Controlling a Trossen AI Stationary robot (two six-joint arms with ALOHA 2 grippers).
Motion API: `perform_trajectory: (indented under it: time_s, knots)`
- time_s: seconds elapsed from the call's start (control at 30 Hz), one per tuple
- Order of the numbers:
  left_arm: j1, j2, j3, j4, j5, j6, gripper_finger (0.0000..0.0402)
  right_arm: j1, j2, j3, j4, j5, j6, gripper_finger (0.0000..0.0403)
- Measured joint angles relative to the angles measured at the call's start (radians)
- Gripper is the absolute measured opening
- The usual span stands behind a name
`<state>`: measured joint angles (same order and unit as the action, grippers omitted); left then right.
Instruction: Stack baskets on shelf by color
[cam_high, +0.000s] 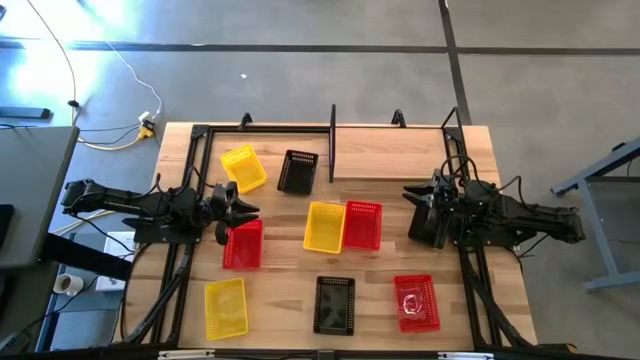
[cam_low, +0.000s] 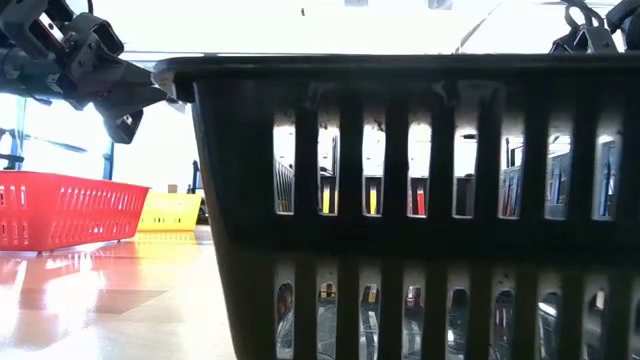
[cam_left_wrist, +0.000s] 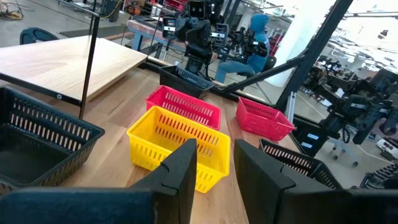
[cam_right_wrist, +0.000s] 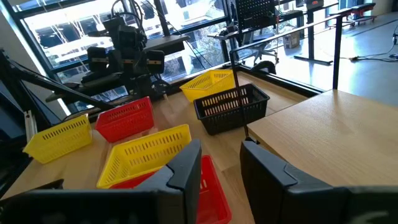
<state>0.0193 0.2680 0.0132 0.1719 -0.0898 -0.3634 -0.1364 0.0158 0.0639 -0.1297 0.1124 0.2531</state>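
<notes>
Tabletop (cam_low: 110, 300) mostly hidden behind black basket (cam_low: 420, 200) (low view).

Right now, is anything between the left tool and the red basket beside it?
Nothing visible. The open left tool hovers just above the red plastic mesh basket, with only bare wooden tabletop around it. The nearest other one, a yellow plastic mesh basket, sits apart.
</notes>
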Motion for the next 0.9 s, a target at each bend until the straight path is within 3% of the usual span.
perform_trajectory:
  time_s: [0.67,0.9]
  knots:
    - [0.0,0.0,0.0,0.0,0.0,0.0,0.0097,0.0,0.0,0.0,0.001,0.0,0.002,0.0098]
    - [0.0,0.0,0.0,0.0,0.0,0.0,0.0097,0.0,0.0,-0.002,0.034,0.0,0.075,0.0098]
